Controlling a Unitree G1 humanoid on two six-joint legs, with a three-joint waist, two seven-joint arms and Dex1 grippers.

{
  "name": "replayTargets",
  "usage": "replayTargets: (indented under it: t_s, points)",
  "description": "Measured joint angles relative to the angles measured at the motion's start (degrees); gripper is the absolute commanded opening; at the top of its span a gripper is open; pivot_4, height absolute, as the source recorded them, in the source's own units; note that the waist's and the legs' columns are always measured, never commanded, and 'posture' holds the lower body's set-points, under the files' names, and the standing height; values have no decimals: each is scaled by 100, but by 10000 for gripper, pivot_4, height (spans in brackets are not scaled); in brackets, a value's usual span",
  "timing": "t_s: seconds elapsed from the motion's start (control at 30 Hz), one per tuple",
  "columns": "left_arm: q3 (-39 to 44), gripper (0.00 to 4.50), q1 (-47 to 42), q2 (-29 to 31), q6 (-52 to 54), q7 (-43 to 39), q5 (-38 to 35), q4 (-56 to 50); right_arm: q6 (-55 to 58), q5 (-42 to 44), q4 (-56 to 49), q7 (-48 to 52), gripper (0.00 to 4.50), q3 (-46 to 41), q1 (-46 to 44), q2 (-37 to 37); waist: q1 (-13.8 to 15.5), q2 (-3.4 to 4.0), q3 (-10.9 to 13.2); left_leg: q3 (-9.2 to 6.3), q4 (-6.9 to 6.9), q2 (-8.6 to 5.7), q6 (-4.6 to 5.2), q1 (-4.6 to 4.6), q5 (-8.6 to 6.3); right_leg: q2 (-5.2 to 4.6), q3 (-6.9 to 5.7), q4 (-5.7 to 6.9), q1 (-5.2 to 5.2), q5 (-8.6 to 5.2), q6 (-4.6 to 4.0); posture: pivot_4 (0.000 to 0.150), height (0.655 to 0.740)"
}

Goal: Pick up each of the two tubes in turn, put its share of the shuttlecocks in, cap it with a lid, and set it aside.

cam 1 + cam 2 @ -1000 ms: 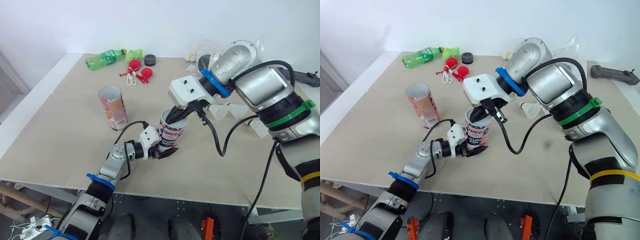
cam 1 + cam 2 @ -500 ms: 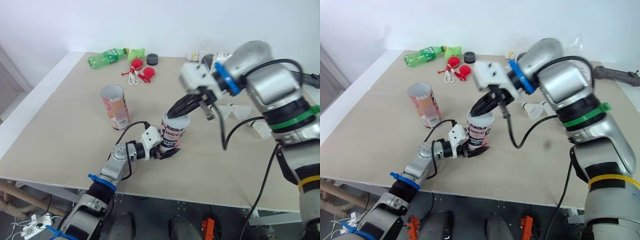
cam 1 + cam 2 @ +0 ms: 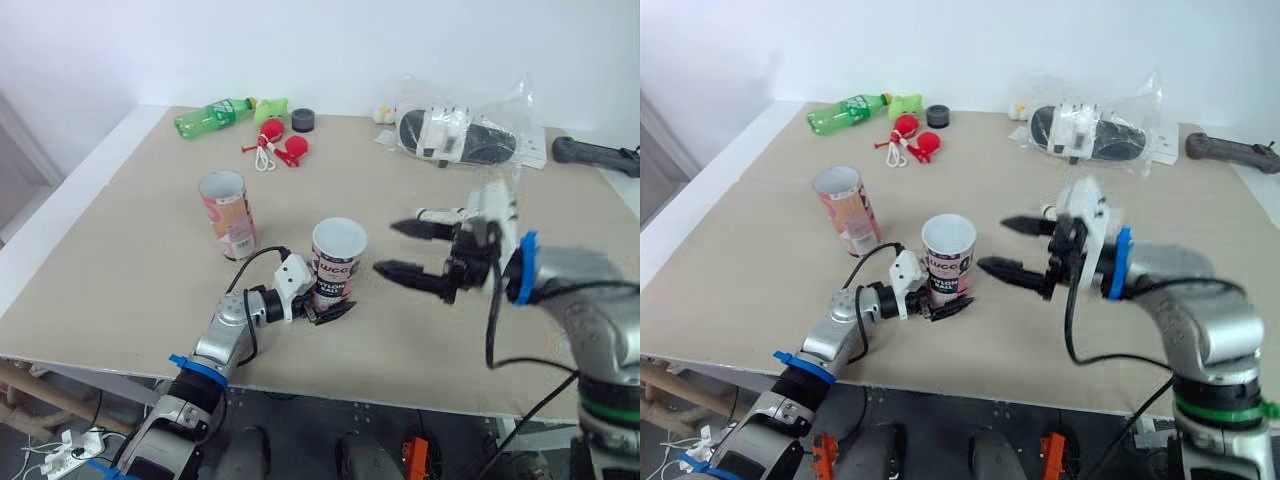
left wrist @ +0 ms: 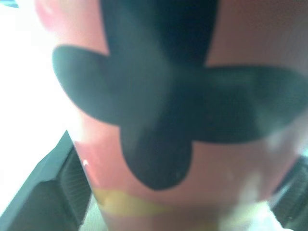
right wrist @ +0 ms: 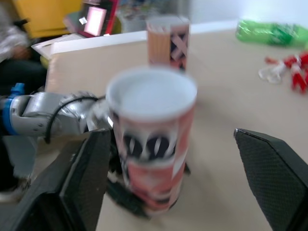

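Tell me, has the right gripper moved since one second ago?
Yes. It was at the top of the near tube; now the right gripper has drawn back to the robot's right of that tube, open and apart from it.

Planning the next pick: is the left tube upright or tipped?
Upright: the left tube stands on its base, open mouth facing up.
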Motion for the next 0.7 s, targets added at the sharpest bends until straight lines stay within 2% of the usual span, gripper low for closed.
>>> replayTargets:
  t_s: [0.27, 0.7]
  points:
    - [77, 44925, 239, 393, 159, -263, -163, -333, -1076, -791, -147, -860, 44900, 818, 1101, 876, -72, -2, -2, -12, -2, 8, 5, 14, 11, 17, 3, 0, 5, -4, 21, 1500, 7400]
    - [460, 44925, 937, 1245, 441, -477, -432, -1126, -2750, -1896, 1286, -1195, 44900, 2008, 1176, 1892, -94, -4, -3, -15, -30, 25, 4, 44, 10, 35, 10, -1, 13, -7, -8, 1500, 7400]
